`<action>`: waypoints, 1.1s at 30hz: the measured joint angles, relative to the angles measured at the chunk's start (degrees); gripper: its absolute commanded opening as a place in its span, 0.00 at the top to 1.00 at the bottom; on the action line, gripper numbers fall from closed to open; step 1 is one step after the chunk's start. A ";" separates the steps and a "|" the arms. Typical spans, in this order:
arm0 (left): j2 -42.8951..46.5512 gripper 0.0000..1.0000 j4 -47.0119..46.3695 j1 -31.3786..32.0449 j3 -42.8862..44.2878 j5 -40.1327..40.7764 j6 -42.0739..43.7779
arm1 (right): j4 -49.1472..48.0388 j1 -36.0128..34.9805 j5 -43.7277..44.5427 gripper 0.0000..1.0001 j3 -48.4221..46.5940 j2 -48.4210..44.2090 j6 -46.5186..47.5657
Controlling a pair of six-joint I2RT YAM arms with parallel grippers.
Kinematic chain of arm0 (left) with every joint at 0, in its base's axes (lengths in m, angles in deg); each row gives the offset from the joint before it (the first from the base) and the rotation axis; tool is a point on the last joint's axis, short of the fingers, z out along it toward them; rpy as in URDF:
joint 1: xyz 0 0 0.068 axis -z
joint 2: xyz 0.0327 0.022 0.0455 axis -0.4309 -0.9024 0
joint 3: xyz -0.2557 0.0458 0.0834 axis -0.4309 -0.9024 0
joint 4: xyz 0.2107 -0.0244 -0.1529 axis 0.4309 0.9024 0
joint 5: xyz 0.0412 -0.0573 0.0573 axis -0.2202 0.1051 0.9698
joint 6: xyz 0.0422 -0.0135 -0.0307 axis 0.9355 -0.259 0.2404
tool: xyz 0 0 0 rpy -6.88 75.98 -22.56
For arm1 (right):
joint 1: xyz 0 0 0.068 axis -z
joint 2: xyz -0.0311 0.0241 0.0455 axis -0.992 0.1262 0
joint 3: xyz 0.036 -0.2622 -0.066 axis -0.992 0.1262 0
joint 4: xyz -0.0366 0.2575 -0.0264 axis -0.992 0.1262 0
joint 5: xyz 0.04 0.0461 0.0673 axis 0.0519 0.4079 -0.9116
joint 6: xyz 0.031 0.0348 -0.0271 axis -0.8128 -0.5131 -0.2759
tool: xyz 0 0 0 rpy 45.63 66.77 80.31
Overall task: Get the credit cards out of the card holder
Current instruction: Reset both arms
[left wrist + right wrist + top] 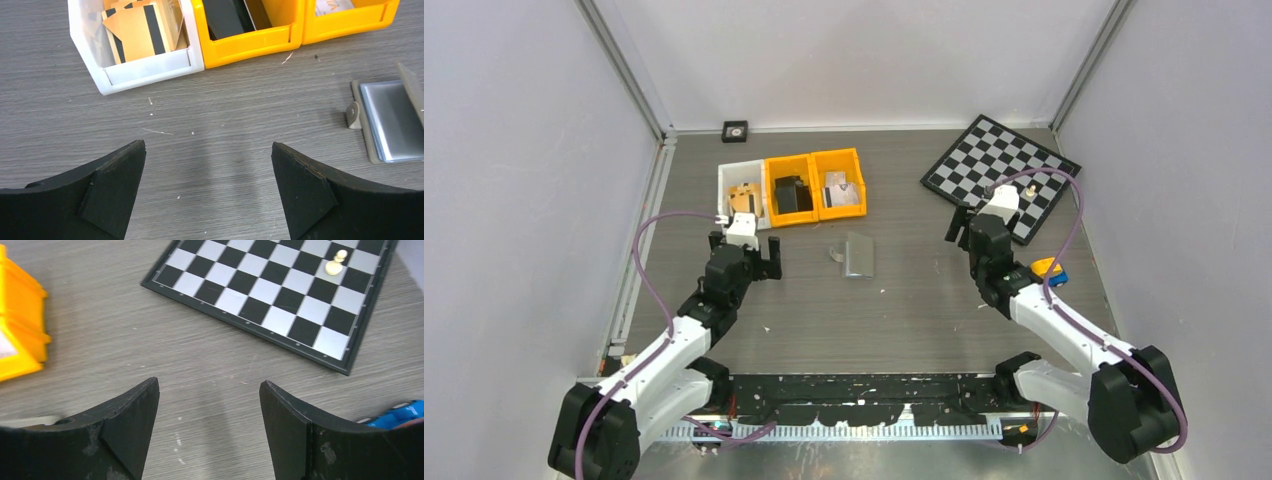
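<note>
The silver-grey card holder (856,256) lies open on the table in front of the bins, its small tab (353,114) on the left end. In the left wrist view the card holder (371,145) shows a pale blue card (395,120) lying inside, with the lid (412,85) tilted up on the right. Tan cards with black stripes (142,32) stand in the white bin (150,72). My left gripper (746,250) (207,147) is open over bare table, left of the holder. Well right of the holder, my right gripper (984,222) (209,384) is open and holds nothing.
Two orange bins (789,160) (839,153) stand beside the white bin (722,195) at the back. A chessboard (984,160) with a pale pawn (334,265) lies back right. A blue and orange toy (1049,270) sits by the right arm. A small black square (735,130) is at the back wall.
</note>
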 measured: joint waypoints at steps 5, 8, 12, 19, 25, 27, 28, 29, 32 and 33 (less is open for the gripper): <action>-0.07 0.03 -0.37 0.00 -0.26 1.51 1.51 | -4.28 2.97 2.23 0.26 1.86 3.45 5.33; -0.11 0.05 -0.52 -0.02 -0.26 2.84 2.14 | -11.28 5.62 2.56 0.28 5.92 5.81 6.99; -0.09 0.06 -2.60 -0.07 -0.70 4.55 3.80 | -22.38 10.14 1.84 0.27 14.67 8.48 8.98; -0.04 0.08 -5.70 -0.07 -3.08 7.15 5.40 | -38.12 15.10 -2.51 0.12 18.38 16.85 10.88; -5.49 0.01 -14.93 -0.09 -6.54 8.52 7.06 | -49.77 18.08 -5.07 0.16 17.73 29.73 10.69; -9.62 0.00 -17.79 -0.20 -7.08 8.98 7.39 | -48.98 19.15 -6.82 0.17 17.16 29.81 10.54; -12.11 0.00 -19.78 -0.33 -7.54 9.20 7.48 | -49.13 19.54 -7.21 0.17 16.72 29.81 10.38; -13.62 0.00 -21.16 -0.44 -8.00 9.31 7.67 | -49.24 19.96 -7.43 0.16 16.11 29.81 10.01; -14.78 0.01 -25.11 -1.33 -9.44 8.55 8.52 | -49.88 20.37 -7.48 0.08 15.61 29.79 9.20; -15.04 0.01 -26.99 -1.92 -9.81 7.93 8.74 | -49.46 20.37 -7.41 0.08 15.26 29.81 9.07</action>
